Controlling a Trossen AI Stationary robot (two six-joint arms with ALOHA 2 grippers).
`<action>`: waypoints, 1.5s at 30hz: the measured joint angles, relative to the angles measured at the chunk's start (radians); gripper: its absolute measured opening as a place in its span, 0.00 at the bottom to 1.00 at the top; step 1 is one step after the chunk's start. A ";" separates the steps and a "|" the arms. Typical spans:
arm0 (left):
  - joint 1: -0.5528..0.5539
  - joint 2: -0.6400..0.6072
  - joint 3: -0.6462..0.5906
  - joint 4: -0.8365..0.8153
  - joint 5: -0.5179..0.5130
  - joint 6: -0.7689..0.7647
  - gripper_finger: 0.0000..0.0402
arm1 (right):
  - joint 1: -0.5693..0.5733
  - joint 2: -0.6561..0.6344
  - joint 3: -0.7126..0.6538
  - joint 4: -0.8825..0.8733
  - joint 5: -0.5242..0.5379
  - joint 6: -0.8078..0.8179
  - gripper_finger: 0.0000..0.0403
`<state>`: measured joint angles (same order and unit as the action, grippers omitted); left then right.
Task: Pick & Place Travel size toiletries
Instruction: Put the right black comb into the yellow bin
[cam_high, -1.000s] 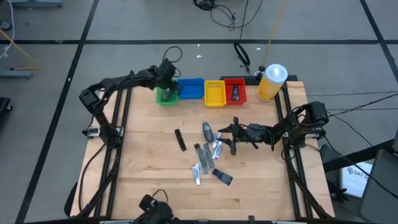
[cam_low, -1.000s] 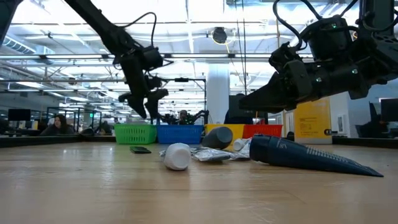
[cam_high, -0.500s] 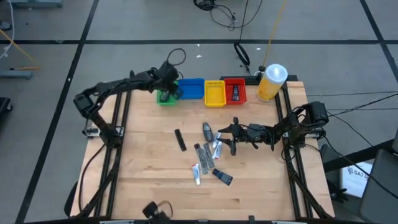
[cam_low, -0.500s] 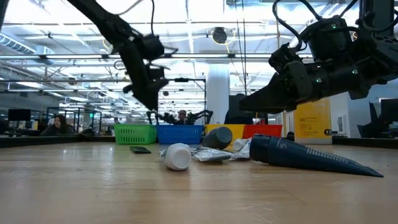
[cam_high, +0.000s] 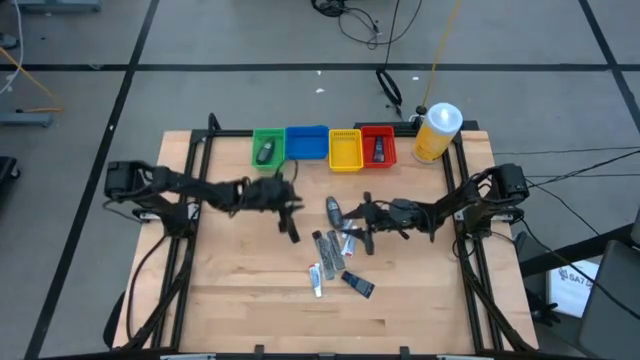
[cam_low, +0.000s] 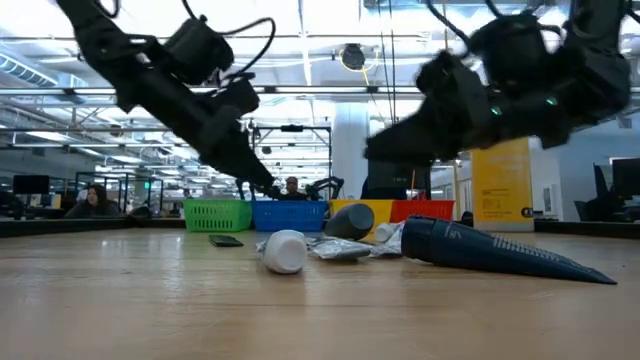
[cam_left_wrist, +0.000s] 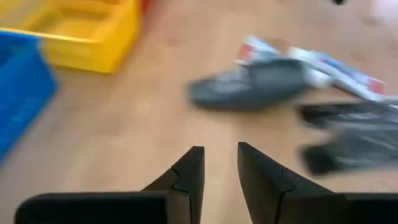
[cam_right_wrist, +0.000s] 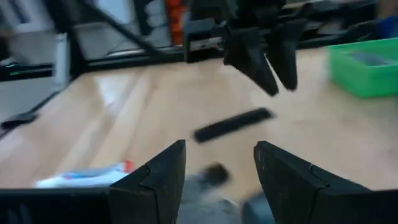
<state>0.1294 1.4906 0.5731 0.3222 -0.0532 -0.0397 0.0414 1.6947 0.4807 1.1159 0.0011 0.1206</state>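
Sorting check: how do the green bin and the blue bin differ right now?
The green bin holds a dark toiletry; the blue bin looks empty. The green bin sits at the left end of the row, with the blue bin next to it on its right in the high view. Green looks a little narrower than blue. Both are small open bins along the table's far edge, and neither pincer is over them.

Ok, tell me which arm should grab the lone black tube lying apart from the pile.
Left. The left gripper hovers open right beside the black tube; the right gripper sits across the pile.
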 joint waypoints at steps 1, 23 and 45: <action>-0.031 0.000 0.000 0.004 -0.011 -0.018 0.24 | 0.000 0.000 0.041 -0.075 -0.030 0.000 0.45; -0.237 0.272 0.004 0.343 -0.034 -0.130 0.23 | 0.002 -0.030 0.313 -1.058 0.231 -0.055 0.45; -0.297 0.493 0.248 0.338 0.080 -0.184 0.23 | 0.075 0.139 0.302 -0.644 0.105 -0.038 0.45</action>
<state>-0.1672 1.9840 0.8212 0.6597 0.0269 -0.2234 0.1161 1.8336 0.7830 0.4715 0.1062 0.0827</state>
